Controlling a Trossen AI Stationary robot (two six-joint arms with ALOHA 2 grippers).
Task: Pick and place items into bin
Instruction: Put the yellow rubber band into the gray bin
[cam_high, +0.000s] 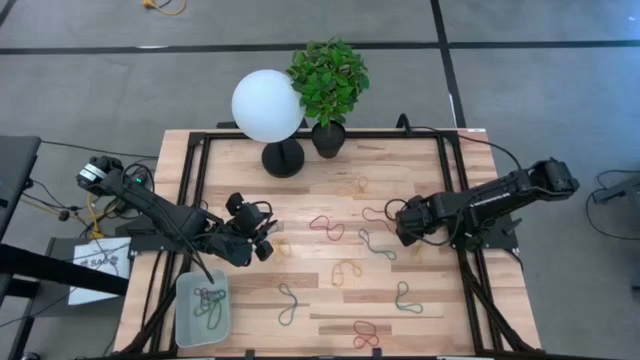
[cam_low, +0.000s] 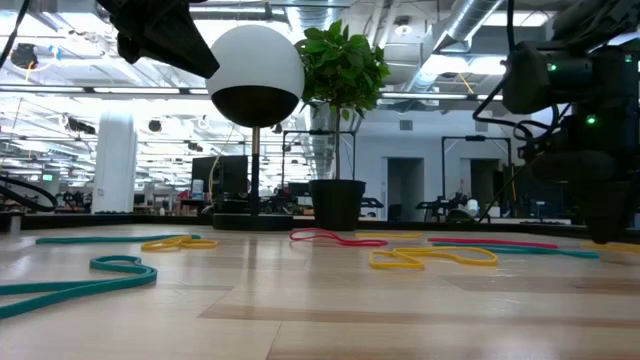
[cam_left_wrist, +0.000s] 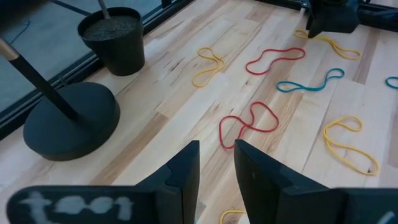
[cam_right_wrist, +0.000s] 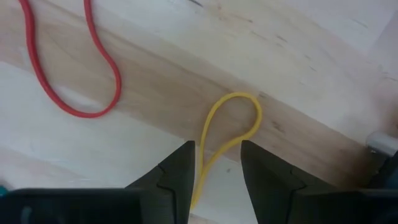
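Rubber-band loops in red, yellow, teal and green lie flat across the wooden table (cam_high: 330, 300). The pale bin (cam_high: 182, 300) stands at the near left with several bands (cam_high: 208, 302) inside. My right gripper (cam_right_wrist: 216, 168) points down, low over the table at the right, and is open. A yellow band (cam_right_wrist: 231, 124) runs between its fingers, and a red band (cam_right_wrist: 74, 74) lies beside it. My left gripper (cam_left_wrist: 216, 171) hovers open above the table's left middle (cam_high: 265, 240) with nothing between its fingers. A red band (cam_left_wrist: 249, 124) lies ahead of it.
A white globe lamp (cam_high: 268, 105) on a black round base (cam_left_wrist: 71, 121) and a potted plant (cam_high: 328, 80) stand at the far edge. Black frame rails (cam_high: 455, 200) run along the table's sides. More bands lie in the middle (cam_high: 346, 270) and near the front (cam_high: 365, 335).
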